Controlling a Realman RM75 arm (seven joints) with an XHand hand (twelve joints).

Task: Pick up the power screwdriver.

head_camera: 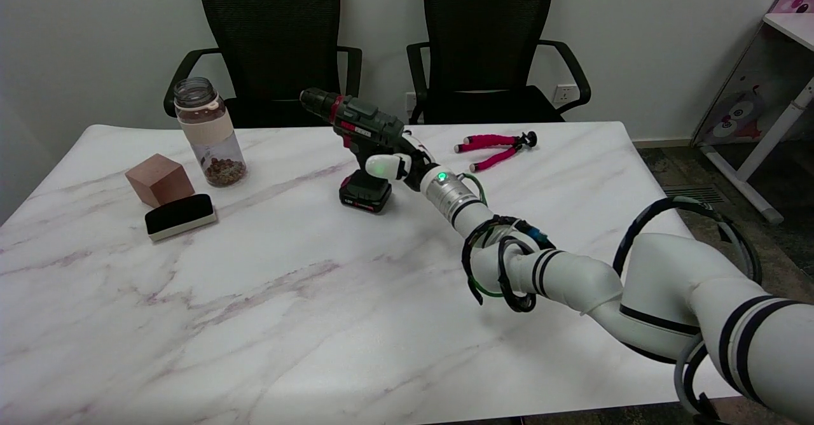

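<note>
The power screwdriver point(358, 139) stands upright on its battery base, at the far middle of the table point(318, 323). The right hand point(399, 161) is open at its handle — the grasping step, it seems. Next comes closing on the handle, with firm grip — the tool looks top-heavy.

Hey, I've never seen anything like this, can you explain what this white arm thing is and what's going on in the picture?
One picture, taken from a camera above the table's near side. The jointed white robot arm reaches in from the lower right. Its open robot hand is closing in on the handle of the dark green power screwdriver, whose battery base rests on the white marble table. Also there: a clear jar, a brown wooden cube, a black-topped eraser and a small pink-legged tripod.
</note>
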